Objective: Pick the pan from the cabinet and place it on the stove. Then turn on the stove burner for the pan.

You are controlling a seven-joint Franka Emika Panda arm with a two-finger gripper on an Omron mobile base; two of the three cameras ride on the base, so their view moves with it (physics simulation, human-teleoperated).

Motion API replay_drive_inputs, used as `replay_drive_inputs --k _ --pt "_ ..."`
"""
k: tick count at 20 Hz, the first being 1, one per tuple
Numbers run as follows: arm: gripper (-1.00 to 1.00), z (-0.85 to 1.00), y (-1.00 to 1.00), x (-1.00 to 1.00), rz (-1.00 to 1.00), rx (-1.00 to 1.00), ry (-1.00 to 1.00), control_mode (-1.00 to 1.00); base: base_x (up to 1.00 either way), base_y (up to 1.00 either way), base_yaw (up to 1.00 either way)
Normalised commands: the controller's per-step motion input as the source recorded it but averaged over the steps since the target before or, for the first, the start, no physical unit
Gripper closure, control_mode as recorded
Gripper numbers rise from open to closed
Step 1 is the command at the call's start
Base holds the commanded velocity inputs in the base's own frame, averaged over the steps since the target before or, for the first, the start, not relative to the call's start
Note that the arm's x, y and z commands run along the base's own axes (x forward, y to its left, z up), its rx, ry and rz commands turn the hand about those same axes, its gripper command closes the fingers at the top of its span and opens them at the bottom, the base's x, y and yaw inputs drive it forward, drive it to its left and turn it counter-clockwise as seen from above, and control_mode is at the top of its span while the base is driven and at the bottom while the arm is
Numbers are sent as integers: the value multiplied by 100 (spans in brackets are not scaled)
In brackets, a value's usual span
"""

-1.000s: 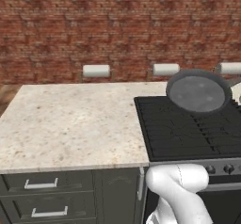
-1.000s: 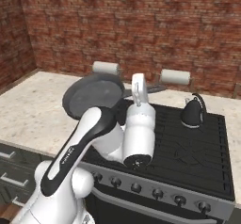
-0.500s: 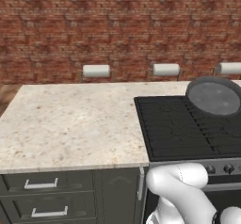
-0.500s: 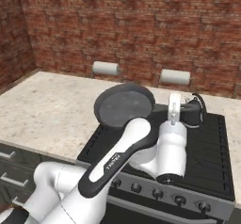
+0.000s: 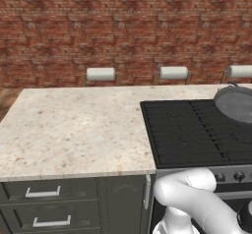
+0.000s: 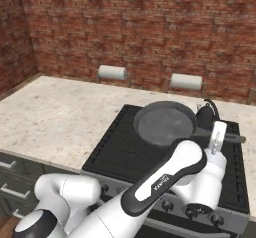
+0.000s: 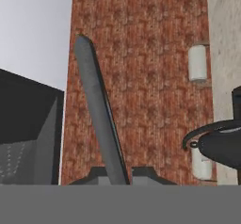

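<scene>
The pan (image 6: 165, 123), round and dark grey, hangs level a little above the back of the black stove (image 6: 122, 149). Its thin handle (image 6: 236, 138) points right. My gripper (image 6: 219, 134) is shut on that handle, partway along it. In the left base view the pan (image 5: 237, 104) sits at the right edge, over the stove (image 5: 192, 132). In the hand view the pan's handle runs up from my gripper (image 7: 117, 175), whose fingers (image 7: 95, 173) are shut on it. The cabinet is out of view.
A small black kettle (image 6: 206, 113) stands on the stove just behind the pan's handle, and also appears beside my gripper as the kettle (image 7: 221, 145). Dark knobs (image 6: 190, 212) line the stove front. Paper towel rolls (image 5: 100, 74) hang on the brick wall. Drawers (image 5: 42, 192) sit under the counter (image 5: 74, 130).
The arm has swung right with the pan, carrying it from the stove's back left to over the back right, close to the kettle. The grip stays shut.
</scene>
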Motion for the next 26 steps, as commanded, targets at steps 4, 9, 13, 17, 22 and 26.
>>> replay_drive_inputs --k 4,9,13,17,22,26 --pt "100 -56 -55 0 -27 5 0 -100 0 0 0" --pt "100 -55 -31 0 -25 5 0 -100 0 0 0" --pt "100 -60 -33 0 -22 5 0 -100 0 0 0" --pt "100 -56 -39 0 -17 5 0 -100 0 0 0" --pt "100 -58 -28 0 -14 1 0 -100 0 0 0" --pt "100 -58 -6 2 -10 0 0 -100 0 0 0"
